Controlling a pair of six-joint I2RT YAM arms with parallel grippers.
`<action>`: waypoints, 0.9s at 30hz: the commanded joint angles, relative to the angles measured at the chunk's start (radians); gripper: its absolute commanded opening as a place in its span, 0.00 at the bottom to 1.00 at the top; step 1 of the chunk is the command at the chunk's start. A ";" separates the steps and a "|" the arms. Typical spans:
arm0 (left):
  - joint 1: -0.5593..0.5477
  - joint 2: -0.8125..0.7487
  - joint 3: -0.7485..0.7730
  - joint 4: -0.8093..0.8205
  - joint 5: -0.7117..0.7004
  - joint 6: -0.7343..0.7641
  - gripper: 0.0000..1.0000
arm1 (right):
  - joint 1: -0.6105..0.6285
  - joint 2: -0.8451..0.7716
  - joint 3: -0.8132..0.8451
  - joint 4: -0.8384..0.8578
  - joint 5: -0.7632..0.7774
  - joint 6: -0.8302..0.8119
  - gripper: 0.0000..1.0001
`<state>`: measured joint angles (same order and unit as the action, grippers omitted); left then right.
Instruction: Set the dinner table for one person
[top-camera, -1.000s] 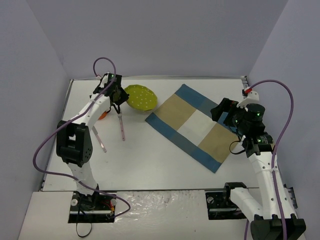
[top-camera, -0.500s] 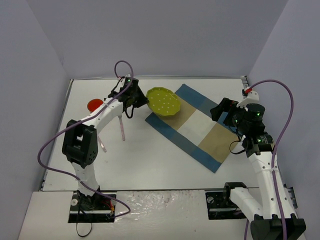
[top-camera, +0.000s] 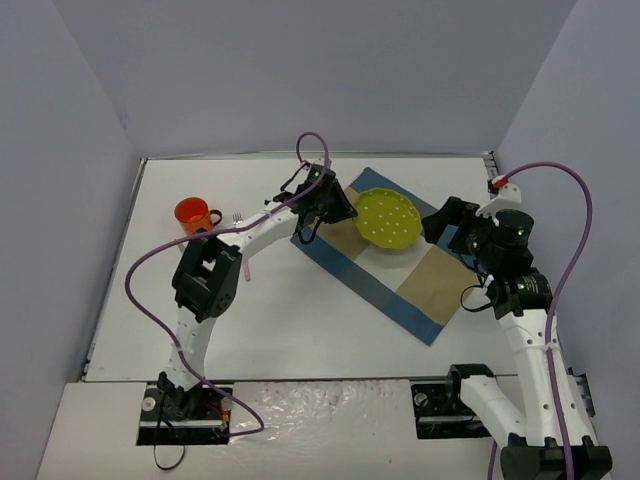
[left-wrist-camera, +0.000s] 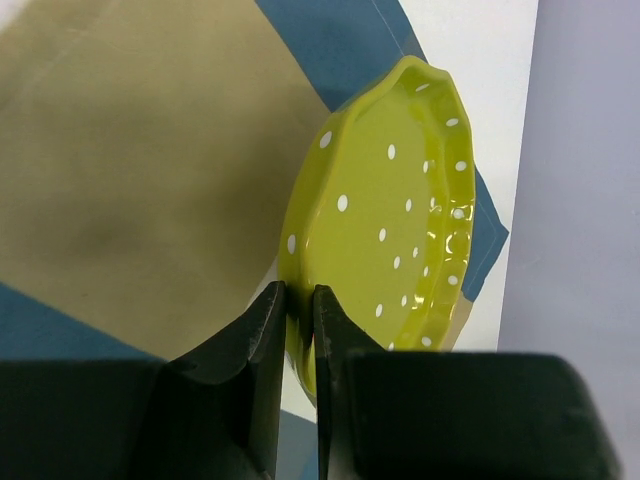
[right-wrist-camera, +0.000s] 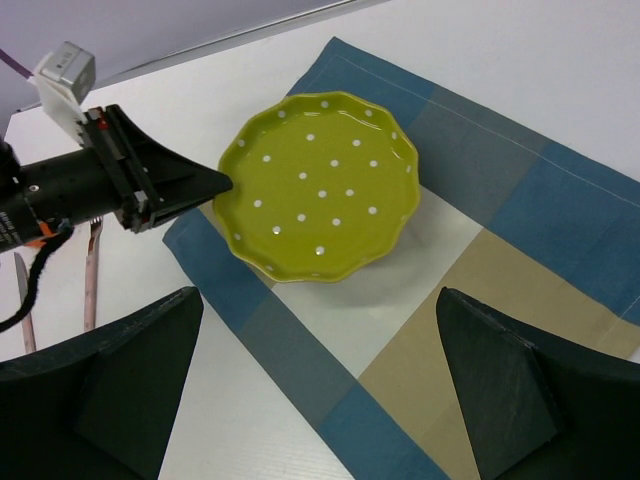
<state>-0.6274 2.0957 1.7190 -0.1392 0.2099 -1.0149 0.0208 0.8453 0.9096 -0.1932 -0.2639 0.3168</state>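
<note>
Near the far-left corner of the plain white worktop, which spreads between lavender walls, stands a small orange cup. The left end effector is clamped on just the scalloped rim of the lime-green, white-dotted ceramic plate, which sits over the blue-and-tan checked cloth placemat toward the right edge. So thin an edge grip could slip, or the plate could drag and ruck the cloth. The right end effector hangs wide open just beside the plate, so a bump is possible.

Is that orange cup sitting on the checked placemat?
No, the orange cup stands on the bare white table, well left of the placemat.
</note>
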 joint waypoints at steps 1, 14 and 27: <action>-0.022 -0.022 0.128 0.241 0.064 -0.084 0.00 | 0.004 -0.020 0.008 0.031 -0.020 0.005 1.00; -0.052 0.058 0.099 0.274 0.096 -0.083 0.00 | 0.004 -0.028 -0.004 0.009 -0.008 -0.002 1.00; -0.060 0.124 -0.002 0.257 0.103 -0.053 0.01 | 0.004 -0.029 -0.025 0.011 -0.001 -0.002 1.00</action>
<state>-0.6792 2.2759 1.6945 -0.0127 0.2704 -1.0516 0.0208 0.8242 0.8863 -0.2261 -0.2634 0.3161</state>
